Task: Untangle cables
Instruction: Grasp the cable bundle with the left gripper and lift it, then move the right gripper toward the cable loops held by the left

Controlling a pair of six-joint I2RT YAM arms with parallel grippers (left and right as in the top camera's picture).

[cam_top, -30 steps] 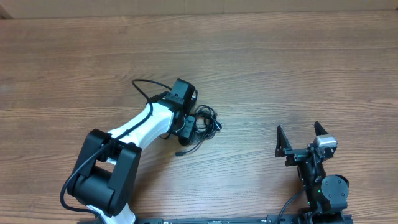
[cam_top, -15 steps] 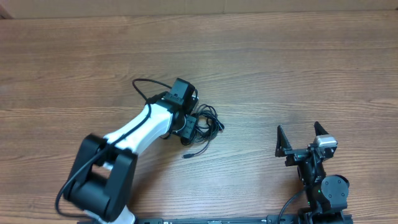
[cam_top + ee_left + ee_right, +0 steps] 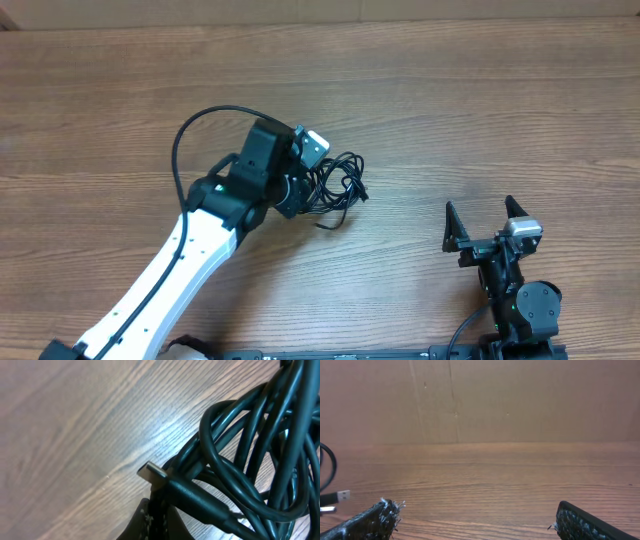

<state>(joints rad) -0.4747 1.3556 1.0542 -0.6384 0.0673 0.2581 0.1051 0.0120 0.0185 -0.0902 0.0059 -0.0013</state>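
Note:
The cables [image 3: 338, 186] are thin black cords tangled in one loose bundle a little left of the table's middle. My left gripper [image 3: 303, 188] is at the bundle's left side, shut on it. In the left wrist view the black loops of the cables [image 3: 250, 450] fill the right half. A silver-tipped plug [image 3: 151, 473] sticks out just above my shut left gripper [image 3: 161, 521], which pinches a cord. My right gripper [image 3: 487, 222] stands open near the front right, apart from the bundle. In the right wrist view nothing lies between the fingers of the right gripper [image 3: 477, 521], and a silver-tipped plug [image 3: 338, 495] shows at far left.
The wooden table [image 3: 480, 110] runs to a cardboard wall [image 3: 520, 400] at the back. The left arm's own thick black wire [image 3: 195, 130] arcs above its white link [image 3: 170, 270].
The left arm has stretched out and turned its wrist. The held bundle has shifted slightly right and toward the back. The right arm has not moved.

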